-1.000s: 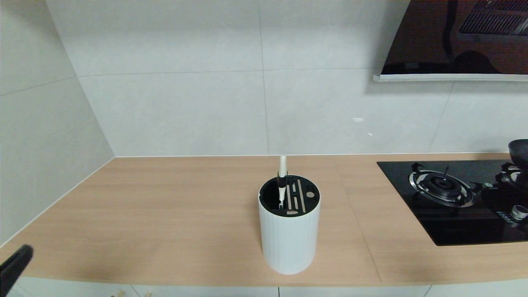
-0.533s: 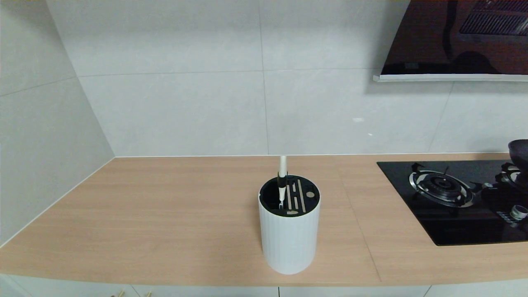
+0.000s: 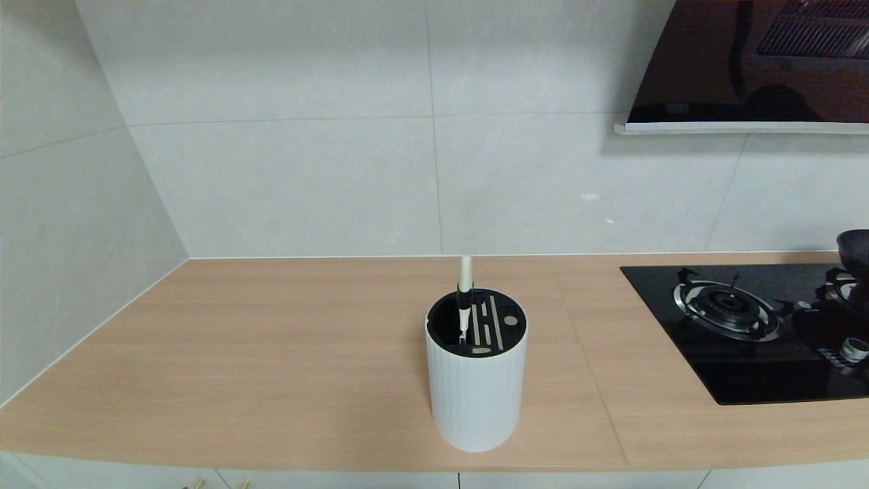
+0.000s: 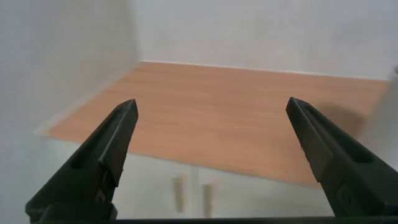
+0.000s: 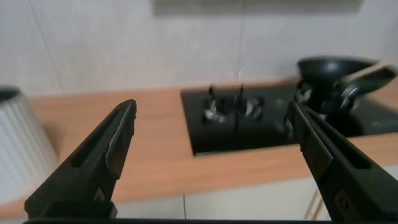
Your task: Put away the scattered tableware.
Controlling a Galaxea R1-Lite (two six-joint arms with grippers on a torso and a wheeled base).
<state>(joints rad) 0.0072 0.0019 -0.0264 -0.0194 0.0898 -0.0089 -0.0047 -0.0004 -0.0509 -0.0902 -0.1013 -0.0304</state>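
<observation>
A pale-handled utensil (image 3: 465,277) stands upright in the white holder (image 3: 476,394) mid bench (image 3: 271,353), its lower end hidden inside (kind unclear). The left pincer (image 4: 211,106) and right pincer (image 5: 211,109) both gape apart. A dark pan (image 3: 857,246) is cut off far right.

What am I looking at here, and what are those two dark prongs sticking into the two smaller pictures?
This is a two-armed robot in a kitchen. The wide picture comes from a camera on its head, looking down at a wooden countertop. On it stands a white utensil holder with one cream-handled utensil upright inside; a gas hob lies to the right. The smaller pictures come from cameras on each wrist. The prongs are the left arm's fingers and the right arm's fingers, both spread open, holding nothing.
</observation>
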